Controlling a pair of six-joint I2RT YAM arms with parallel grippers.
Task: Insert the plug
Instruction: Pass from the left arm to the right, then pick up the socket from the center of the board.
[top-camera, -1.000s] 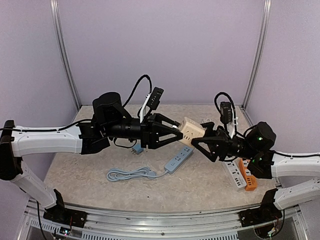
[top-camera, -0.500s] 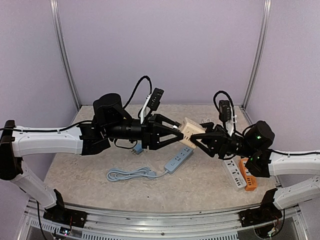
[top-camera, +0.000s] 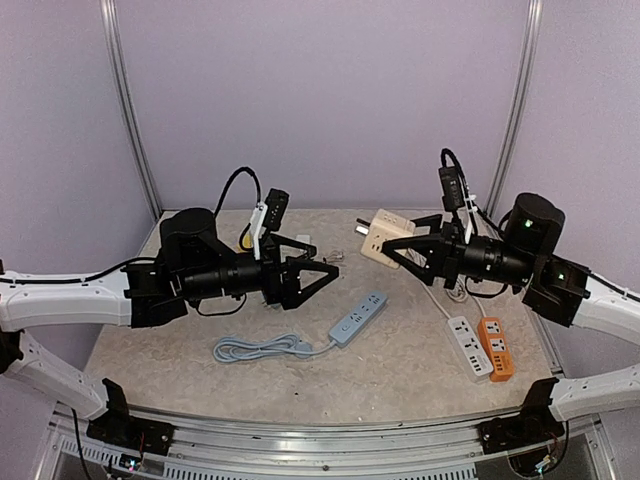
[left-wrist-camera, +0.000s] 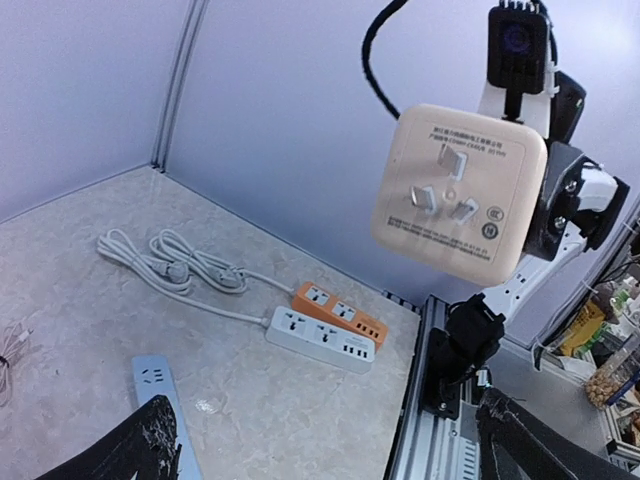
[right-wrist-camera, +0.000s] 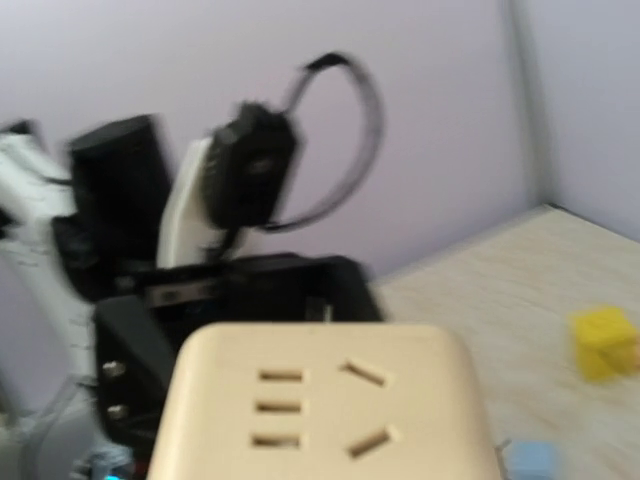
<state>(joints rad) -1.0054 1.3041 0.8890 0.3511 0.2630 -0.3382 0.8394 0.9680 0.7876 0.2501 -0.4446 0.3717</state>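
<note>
one cream three-pronged plug cube (top-camera: 384, 226) tight in right pincer (top-camera: 396, 246); left pincer (top-camera: 328, 257) wide, empty

The cube (left-wrist-camera: 460, 190) I hold looks smooth, matt cream plastic, its prongs (left-wrist-camera: 425, 200) dull metal; my table (left-wrist-camera: 260, 400) is speckled, stone-like, matt.

A lane of open air runs between the wide-spread left gripper (top-camera: 325, 258) and the cream cube-shaped plastic socket block (top-camera: 380, 236) pinched in the right gripper (top-camera: 395, 243). Under it lies the blue-grey power strip (top-camera: 358, 318) with its coiled grey cable (top-camera: 262, 348). On the right, the white power strip (top-camera: 467, 345) and orange power strip (top-camera: 495, 348) lie side by side beside a looped white cord (left-wrist-camera: 165, 262) — low obstacles.
</note>
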